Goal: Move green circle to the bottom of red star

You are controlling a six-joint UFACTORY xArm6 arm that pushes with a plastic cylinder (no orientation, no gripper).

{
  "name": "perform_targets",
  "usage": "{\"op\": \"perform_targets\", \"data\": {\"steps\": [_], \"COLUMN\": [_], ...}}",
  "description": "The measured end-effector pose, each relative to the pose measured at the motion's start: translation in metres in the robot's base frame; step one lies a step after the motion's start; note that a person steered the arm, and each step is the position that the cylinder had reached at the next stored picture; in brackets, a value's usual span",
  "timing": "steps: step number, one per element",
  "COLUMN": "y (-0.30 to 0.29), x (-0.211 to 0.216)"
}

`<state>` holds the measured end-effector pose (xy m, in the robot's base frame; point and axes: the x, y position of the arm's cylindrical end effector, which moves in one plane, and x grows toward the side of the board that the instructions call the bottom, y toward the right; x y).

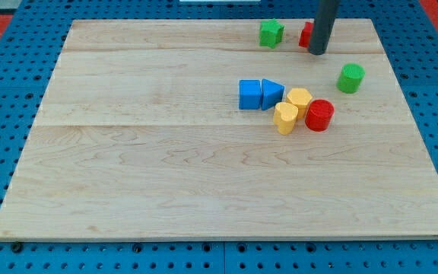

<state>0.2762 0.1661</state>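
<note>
The green circle [350, 78] stands on the wooden board at the view's right, upper part. The red star [306, 35] lies near the board's top edge; the rod hides most of it, so its shape is hard to make out. My tip [318, 52] rests on the board just right of and below the red star, touching or nearly touching it. The green circle is apart from the tip, to its lower right.
A green star-like block [271, 33] sits left of the red star at the top edge. A cluster lies mid-board: blue cube [250, 94], blue triangle [272, 93], yellow hexagon [299, 100], yellow heart [285, 118], red cylinder [319, 115]. The board's right edge [411, 99] is near the green circle.
</note>
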Motion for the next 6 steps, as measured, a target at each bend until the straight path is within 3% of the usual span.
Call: {"op": "perform_targets", "data": {"steps": [1, 2, 3, 4, 5, 6], "y": [0.004, 0.047, 0.126, 0.097, 0.036, 0.006], "x": [-0.023, -0.001, 0.055, 0.096, 0.089, 0.051]}}
